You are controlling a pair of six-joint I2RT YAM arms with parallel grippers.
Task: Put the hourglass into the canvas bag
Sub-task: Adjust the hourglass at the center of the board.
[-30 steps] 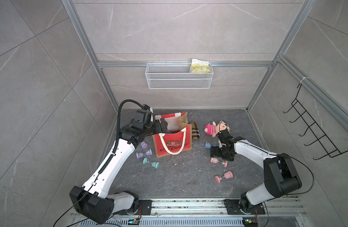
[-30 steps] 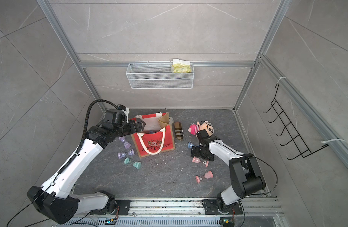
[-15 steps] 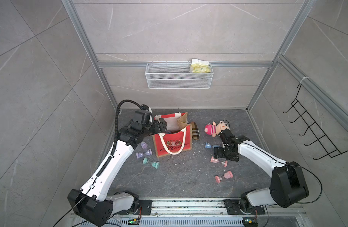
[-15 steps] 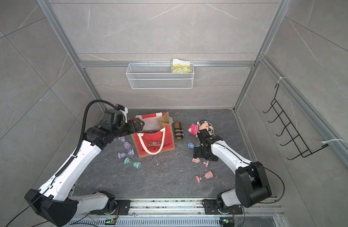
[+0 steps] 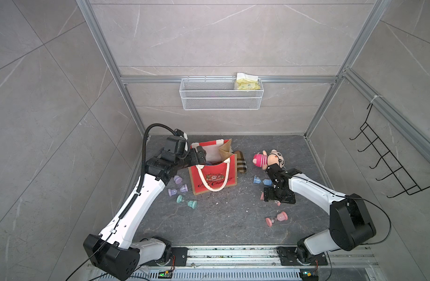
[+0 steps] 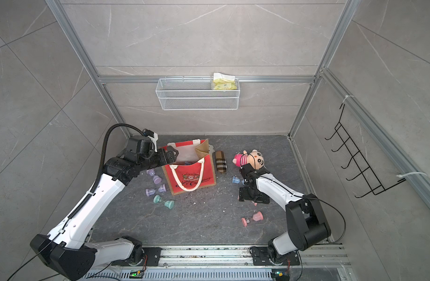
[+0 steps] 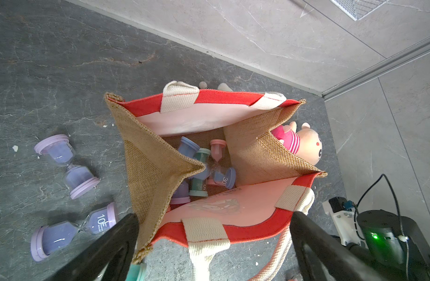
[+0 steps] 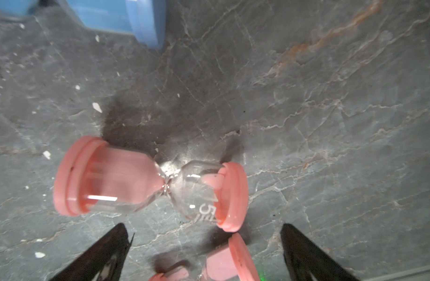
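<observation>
Pickup step: the right gripper (image 8: pixel 205 231), wide, hovers over a pink hourglass (image 8: pixel 150 180); next it must lower and close. The left gripper (image 7: pixel 214 215), also wide, sits by the bag (image 7: pixel 209 114).

Shows the left arm (image 5: pixel 141 202) in both top views rising from the lower left of the frame toward the centre, with elbow bent and wrist turned to the right, ending in the left gripper (image 5: pixel 201 155) with jaws spread wide. Shows the right arm (image 5: pixel 311 189) coming from the lower right, folded back toward the middle and kept low, with the right gripper (image 5: pixel 267 194) pointing downward. Gives, in the right wrist view, two black fingers (image 8: pixel 107 250) far apart at the bottom edge.
</observation>
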